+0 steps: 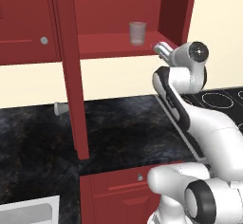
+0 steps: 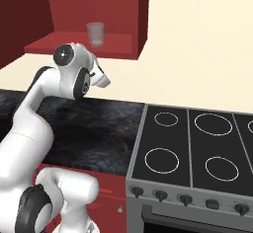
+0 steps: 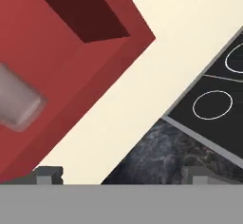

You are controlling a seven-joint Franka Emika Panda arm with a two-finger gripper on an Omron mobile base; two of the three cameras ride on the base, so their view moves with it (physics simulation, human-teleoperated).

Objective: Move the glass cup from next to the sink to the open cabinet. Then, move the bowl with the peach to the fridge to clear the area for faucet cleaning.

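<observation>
Claw (image 3: 121,173) spread wide, holding nothing, tips clear of everything. Clear, smooth glass cup (image 1: 137,32) upright on red cabinet shelf (image 1: 109,44), above speckled black stone counter (image 1: 123,128) beside flat black stove (image 2: 197,148).

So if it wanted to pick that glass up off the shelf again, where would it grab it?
Probably around the middle of the glass, coming straight in from the open front of the cabinet. It stands upright with straight, slightly tapered sides, so open fingers could close on opposite sides.

A glass cup (image 1: 137,32) stands upright on the open cabinet (image 1: 111,45) shelf, above the counter (image 1: 123,123), left of the stove (image 2: 197,150).
</observation>
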